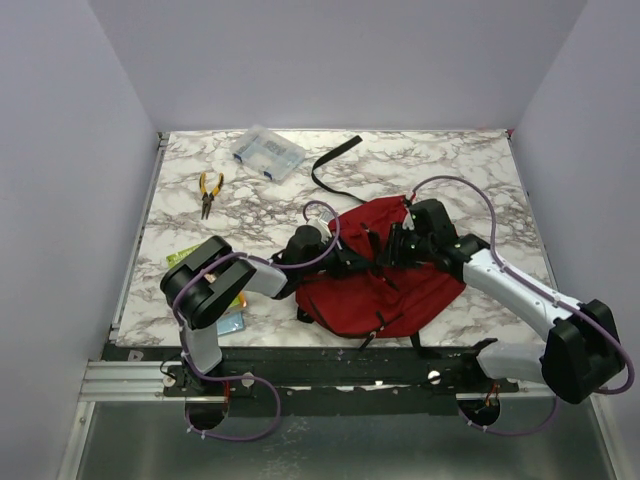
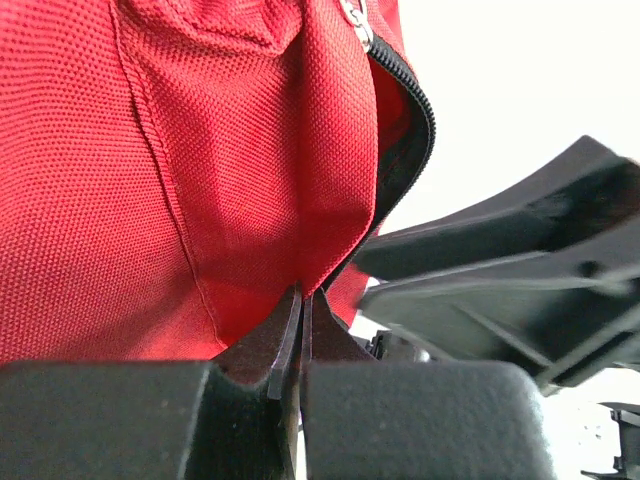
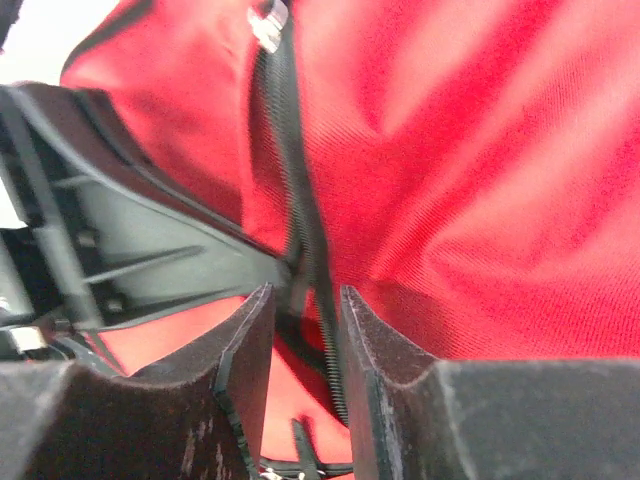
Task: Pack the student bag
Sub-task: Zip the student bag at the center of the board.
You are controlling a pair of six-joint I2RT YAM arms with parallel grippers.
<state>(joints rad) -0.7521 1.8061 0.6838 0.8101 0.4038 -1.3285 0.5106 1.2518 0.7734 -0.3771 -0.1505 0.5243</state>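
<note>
The dark red student bag (image 1: 400, 290) lies on the marble table in front of both arms. In the left wrist view my left gripper (image 2: 303, 296) is shut on a fold of the bag's red fabric (image 2: 200, 170) next to the black zip (image 2: 415, 120). In the top view it (image 1: 362, 262) sits near the bag's upper middle. My right gripper (image 3: 305, 295) is open by a narrow gap, with the zip edge (image 3: 300, 200) running between its fingers. In the top view it (image 1: 393, 248) is just right of the left one.
Orange-handled pliers (image 1: 208, 190) and a clear plastic box (image 1: 266, 152) lie at the back left. A black strap (image 1: 335, 160) lies behind the bag. Yellow-green and pale flat items (image 1: 232, 318) lie partly under the left arm. The table's edges meet grey walls.
</note>
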